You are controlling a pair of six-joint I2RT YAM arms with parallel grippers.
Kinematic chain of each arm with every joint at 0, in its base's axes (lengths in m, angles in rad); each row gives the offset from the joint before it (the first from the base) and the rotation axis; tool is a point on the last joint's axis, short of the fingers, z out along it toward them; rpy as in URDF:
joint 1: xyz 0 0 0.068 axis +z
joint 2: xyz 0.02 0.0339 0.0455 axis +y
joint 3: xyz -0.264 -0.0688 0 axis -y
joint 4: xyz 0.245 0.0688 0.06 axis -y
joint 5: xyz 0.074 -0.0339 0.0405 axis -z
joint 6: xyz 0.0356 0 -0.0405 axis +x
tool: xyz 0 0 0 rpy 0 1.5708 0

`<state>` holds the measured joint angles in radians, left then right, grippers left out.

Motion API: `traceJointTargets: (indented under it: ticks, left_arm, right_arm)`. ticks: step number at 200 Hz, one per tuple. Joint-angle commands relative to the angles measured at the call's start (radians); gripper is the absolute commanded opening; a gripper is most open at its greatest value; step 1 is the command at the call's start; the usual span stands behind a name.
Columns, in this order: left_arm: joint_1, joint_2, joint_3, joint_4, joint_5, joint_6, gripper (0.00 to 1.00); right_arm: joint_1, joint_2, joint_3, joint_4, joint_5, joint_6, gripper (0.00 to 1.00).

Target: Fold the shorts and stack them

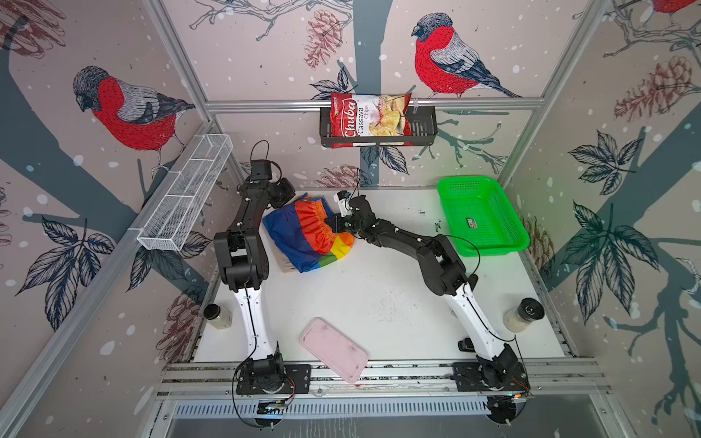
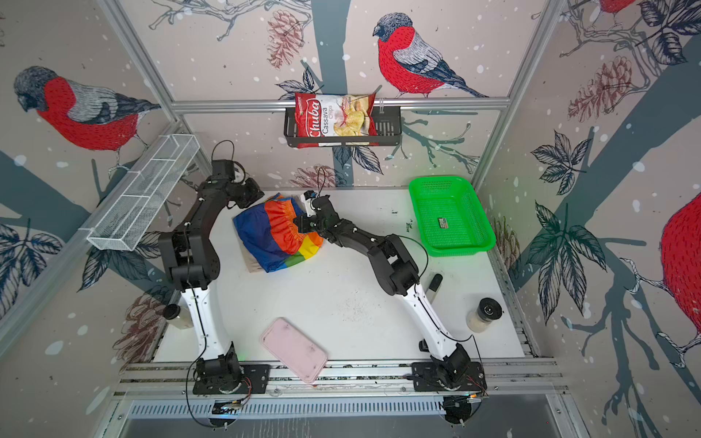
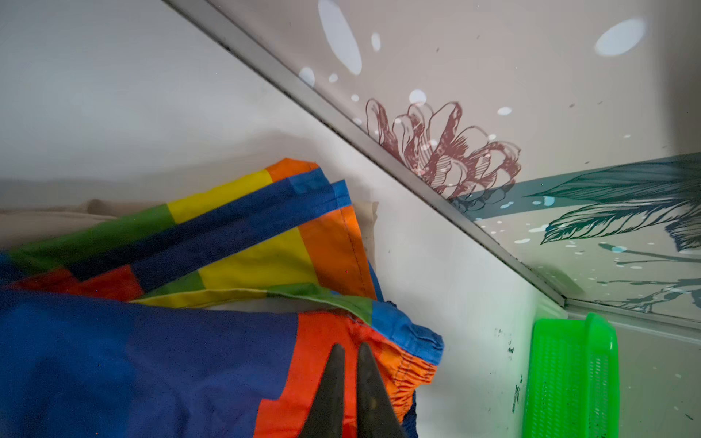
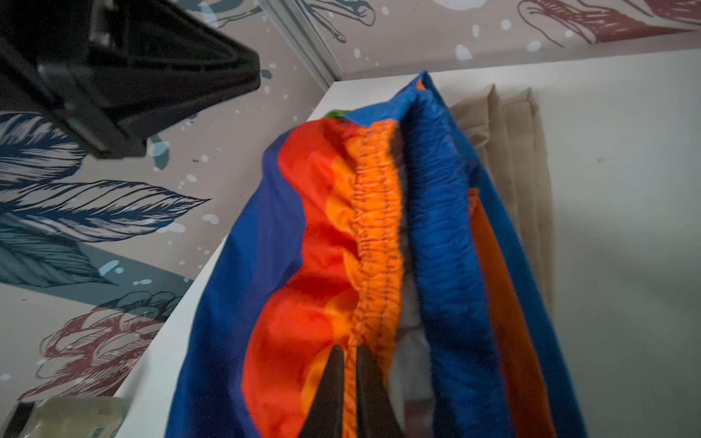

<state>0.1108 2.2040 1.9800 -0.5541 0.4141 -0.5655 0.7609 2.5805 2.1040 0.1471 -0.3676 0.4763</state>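
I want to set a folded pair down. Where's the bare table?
Widest: the middle of the table, bordered by striped shorts and pink tray. Also the back strip between right gripper and green basket. Crowded: back left, where left gripper and beige shorts sit.

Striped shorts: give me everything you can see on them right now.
The striped shorts are shiny thin cloth in blue, red, orange, yellow and green blocks, with a gathered orange elastic waistband and stitched hems. They lie folded and rumpled at the far left of the table, on top of the beige shorts, whose edge pokes out beneath. The right gripper is shut on the waistband; the left gripper, jaws nearly together, sits at the orange part, grip unclear.
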Motion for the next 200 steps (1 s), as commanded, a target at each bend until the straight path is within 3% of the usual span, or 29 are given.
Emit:
traceJointTargets:
  ticks: [1,44,108,138,171,185,200]
  left_arm:
    - [-0.005,0.044,-0.006,0.053,0.043,0.008,0.11]
    - [-0.018,0.178,0.026,0.077,0.052,0.013,0.11]
    - [-0.022,0.273,0.037,0.085,0.043,0.01,0.11]
    - [-0.037,0.204,0.089,0.055,0.063,0.021,0.11]
    - [-0.065,0.087,0.28,-0.089,0.068,0.083,0.18]
    - [-0.078,-0.006,0.295,-0.124,0.04,0.096,0.29]
    - [-0.085,-0.168,0.162,-0.078,0.015,0.085,0.41]
  right_arm:
    - [-0.009,0.076,0.113,-0.13,0.051,0.039,0.11]
    - [-0.042,0.106,0.094,-0.153,0.131,0.085,0.11]
    - [-0.052,0.135,0.035,-0.106,0.079,0.092,0.09]
    - [-0.055,0.054,0.011,-0.136,0.122,0.023,0.07]
    - [-0.06,-0.148,-0.104,-0.169,0.202,-0.05,0.07]
    - [-0.048,-0.25,-0.199,-0.162,0.259,-0.067,0.07]
    - [-0.019,-0.353,-0.321,-0.148,0.345,-0.08,0.08]
